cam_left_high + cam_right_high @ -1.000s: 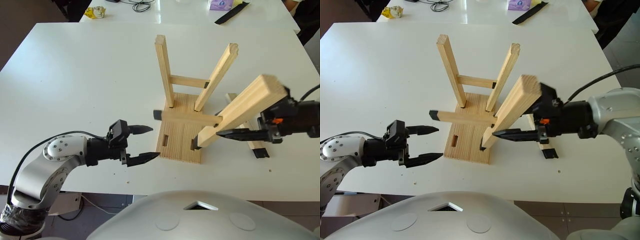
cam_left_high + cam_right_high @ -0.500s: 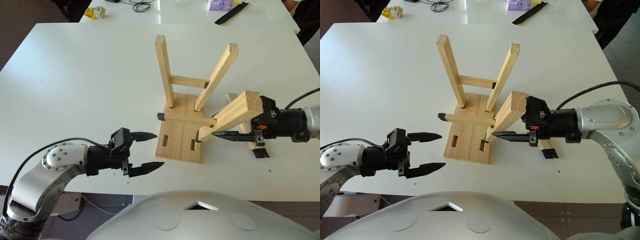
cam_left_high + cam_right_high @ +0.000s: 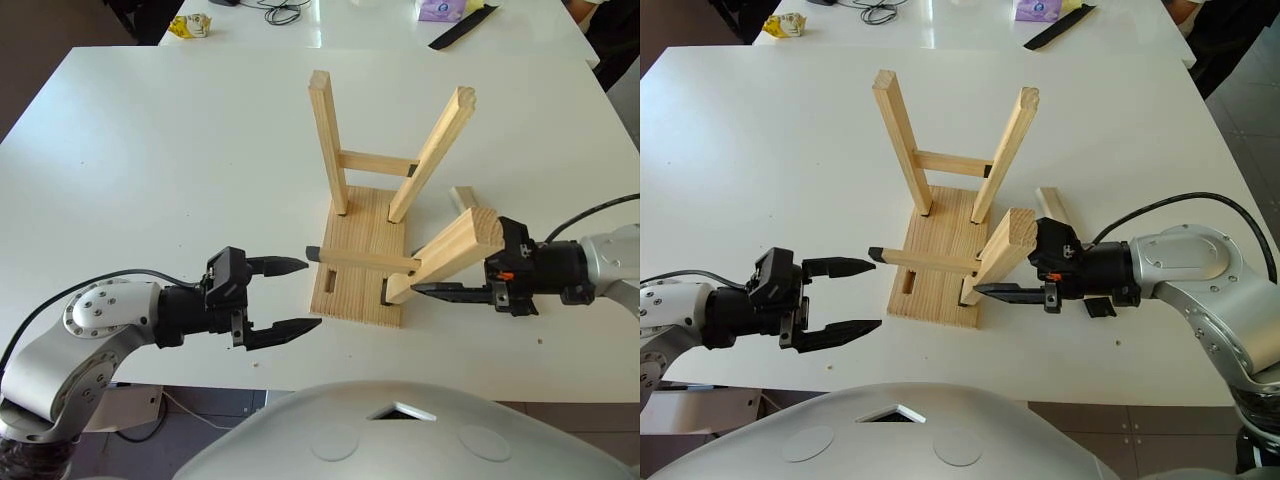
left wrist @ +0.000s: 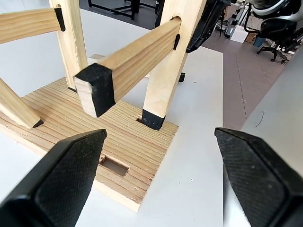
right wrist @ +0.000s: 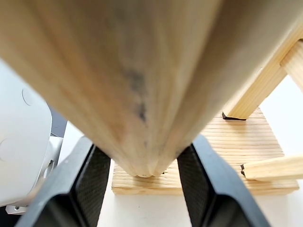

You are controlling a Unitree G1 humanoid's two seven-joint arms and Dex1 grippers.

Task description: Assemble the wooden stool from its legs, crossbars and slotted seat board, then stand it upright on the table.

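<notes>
Well, the right claw (image 3: 420, 285) is squeezed shut around a wooden leg (image 3: 452, 248). The leg leans over, and its black tip sits in a slot of the seat board (image 3: 350, 298), right in front of this claw. A crossbar (image 3: 365, 260) sticks out of the leg toward the left claw (image 3: 311, 293). The left claw is open wide, and the crossbar's black end is just in front of it, not touching. Farther from both claws, two more legs (image 3: 328, 140) stand up on the board, on the white table (image 3: 150, 150).

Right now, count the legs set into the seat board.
3: far-left leg, far-right leg, and a tilted leg at the near right, gripped by the right hand.
</notes>
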